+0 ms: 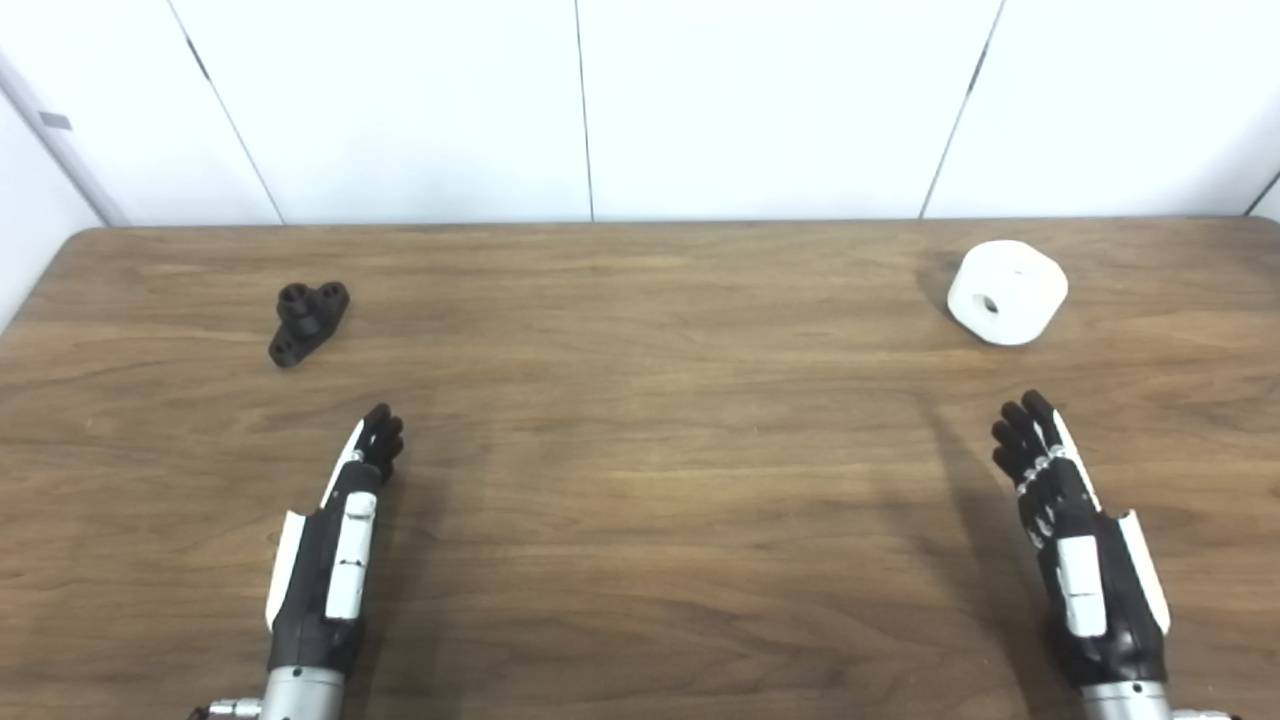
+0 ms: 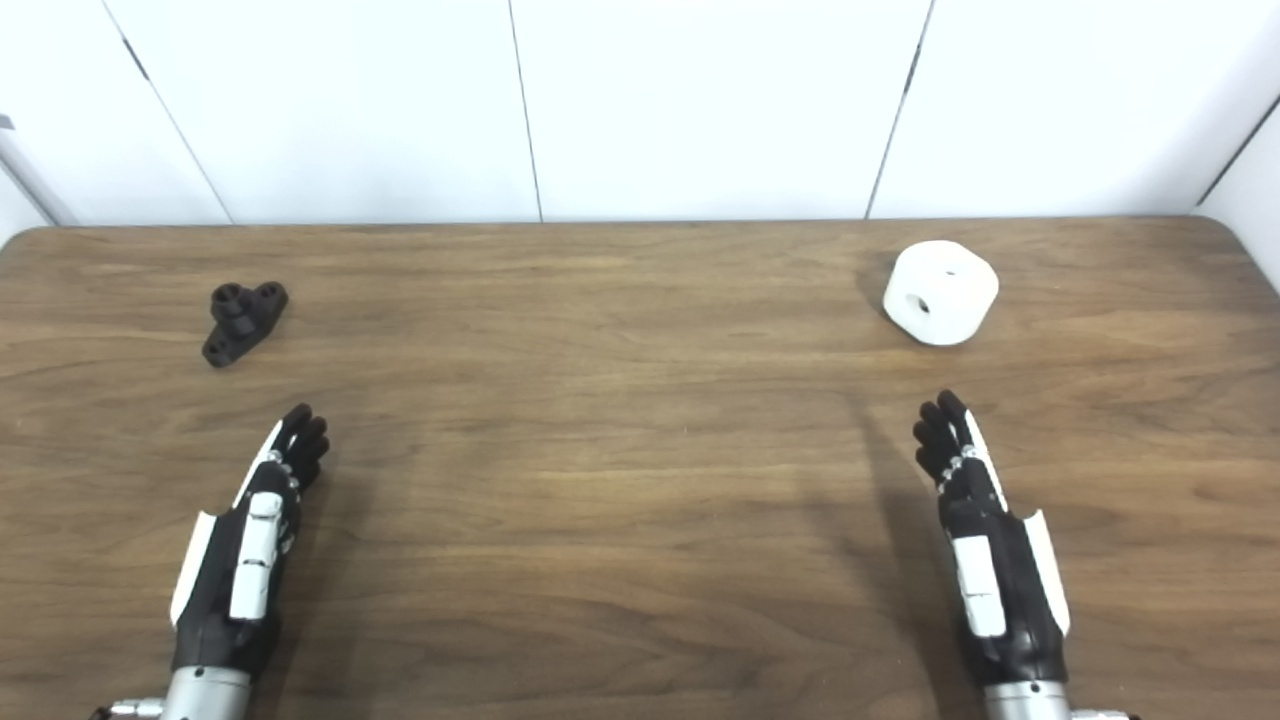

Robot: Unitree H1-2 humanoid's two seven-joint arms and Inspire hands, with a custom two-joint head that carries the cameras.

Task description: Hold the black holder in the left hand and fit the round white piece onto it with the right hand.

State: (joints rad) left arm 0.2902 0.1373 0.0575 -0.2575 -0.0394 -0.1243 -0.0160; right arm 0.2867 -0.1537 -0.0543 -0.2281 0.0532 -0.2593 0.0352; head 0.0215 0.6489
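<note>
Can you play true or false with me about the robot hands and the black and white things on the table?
1. The left hand is holding the black holder. False: the holder lies on the table, beyond the hand.
2. The round white piece has a hole in it. True.
3. The white piece already sits on the holder. False: they lie far apart, at opposite sides.
4. The right hand holds nothing. True.
</note>
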